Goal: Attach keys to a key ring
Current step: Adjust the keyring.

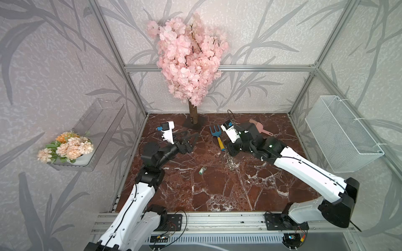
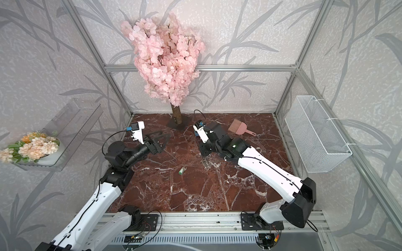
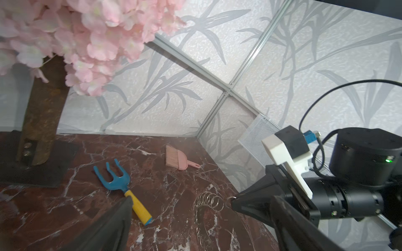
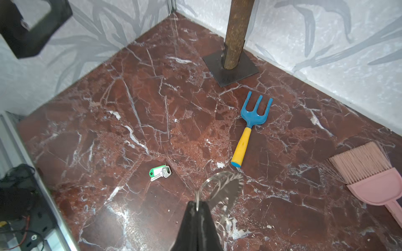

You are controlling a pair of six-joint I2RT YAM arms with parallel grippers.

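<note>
A small silver key with a pale green tag point(image 1: 202, 170) point(image 2: 182, 170) point(image 4: 159, 172) lies flat on the red marble table point(image 1: 195, 191), apart from both grippers. The key ring point(image 1: 231, 162) point(image 2: 206, 162) point(image 3: 206, 202) point(image 4: 226, 187), a loose coil of silver wire loops, hangs from my right gripper point(image 4: 197, 206) point(image 1: 227, 153) point(image 3: 233, 201), which is shut on one loop. I cannot tell whether its lower edge touches the table. My left gripper point(image 1: 191, 135) point(image 2: 162, 134) point(image 3: 201, 198) is open and empty, raised at the table's left, pointing toward the ring.
A blue-and-yellow toy fork point(image 1: 218, 135) lies just behind the ring. A pink brush sits at the back right. The blossom tree's trunk and base plate point(image 1: 193, 118) stand at the back centre. A wire basket point(image 1: 341, 134) hangs on the right wall.
</note>
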